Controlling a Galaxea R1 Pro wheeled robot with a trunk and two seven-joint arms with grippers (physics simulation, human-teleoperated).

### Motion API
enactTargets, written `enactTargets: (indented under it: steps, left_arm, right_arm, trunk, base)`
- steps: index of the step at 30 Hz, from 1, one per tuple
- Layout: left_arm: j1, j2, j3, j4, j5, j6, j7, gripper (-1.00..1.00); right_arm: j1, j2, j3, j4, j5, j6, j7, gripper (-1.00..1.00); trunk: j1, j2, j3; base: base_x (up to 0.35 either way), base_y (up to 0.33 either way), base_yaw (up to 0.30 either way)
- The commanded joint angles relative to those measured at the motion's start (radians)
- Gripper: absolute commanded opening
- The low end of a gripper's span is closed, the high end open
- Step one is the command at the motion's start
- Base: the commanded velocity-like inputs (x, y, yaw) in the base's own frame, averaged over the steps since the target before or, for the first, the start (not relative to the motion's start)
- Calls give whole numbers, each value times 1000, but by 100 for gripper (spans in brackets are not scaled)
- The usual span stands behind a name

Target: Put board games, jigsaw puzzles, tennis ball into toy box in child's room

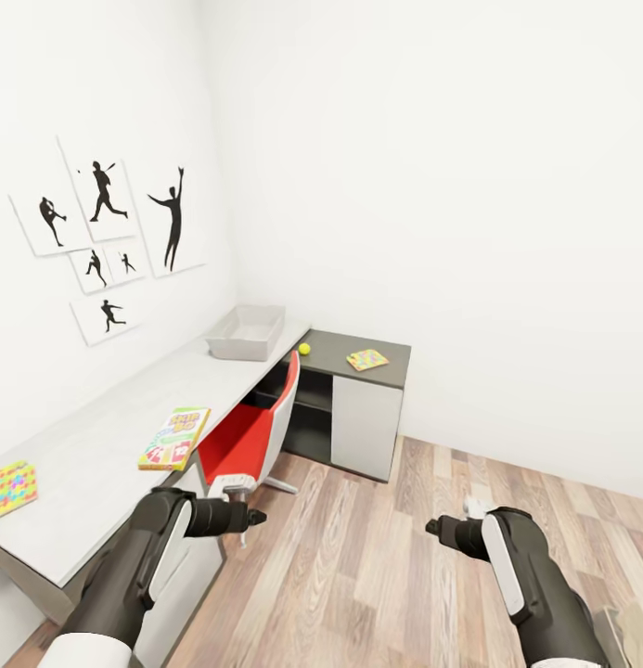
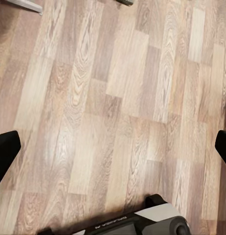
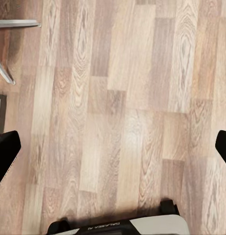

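Note:
The light grey toy box (image 1: 247,332) stands open at the far end of the pale table (image 1: 108,436). A cartoon-covered board game (image 1: 174,438) lies flat on the table near its front edge. One jigsaw puzzle (image 1: 7,490) lies on the table at the far left, and a second jigsaw puzzle (image 1: 366,359) lies on the lower dark-topped side unit (image 1: 358,399). The yellow tennis ball (image 1: 304,349) rests at that unit's left edge, beside the toy box. My left gripper (image 1: 255,516) (image 2: 113,149) and right gripper (image 1: 433,529) (image 3: 113,149) hang open and empty over the wood floor. The bed is out of view.
A red and white swivel chair (image 1: 256,431) stands tucked against the table, between my left arm and the side unit. Black silhouette pictures (image 1: 108,232) hang on the left wall. Wood-plank floor (image 1: 377,566) stretches ahead and to the right, up to white walls.

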Motion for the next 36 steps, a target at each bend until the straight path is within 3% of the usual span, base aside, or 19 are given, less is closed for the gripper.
enactTargets:
  steps: [1,6,11,15,24,36]
  left_arm:
    - [-1,0,1,-2,0,5,-1,100]
    - [-1,2,2,-5,0,5,-1,100]
    - [-1,0,1,-7,0,5,-1,100]
    - [-1,2,3,-8,0,5,-1,100]
    - [2,14,38,-78,-1,5,-2,100]
    - [12,19,52,-169,6,5,-34,100]
  right_arm:
    - [-4,2,-1,-3,-11,4,-10,100]
    - [-10,0,0,-31,-11,11,-10,100]
    - [-9,3,11,-169,-10,14,-10,100]
    - [-4,8,24,-218,-10,14,-10,100]
    - [-1,12,30,-239,-12,14,-10,100]
    - [5,12,31,-249,-11,14,-10,100]
  trunk:
    - [1,-2,-2]
    - [1,-2,-3]
    - [1,-2,-3]
    - [1,-2,-3]
    - [1,-2,-3]
    - [1,-2,-3]
  base:
    - [204,0,-8]
    - [266,0,-3]
    - [308,0,-1]
    - [293,0,0]
    - [182,0,0]
    - [79,0,0]
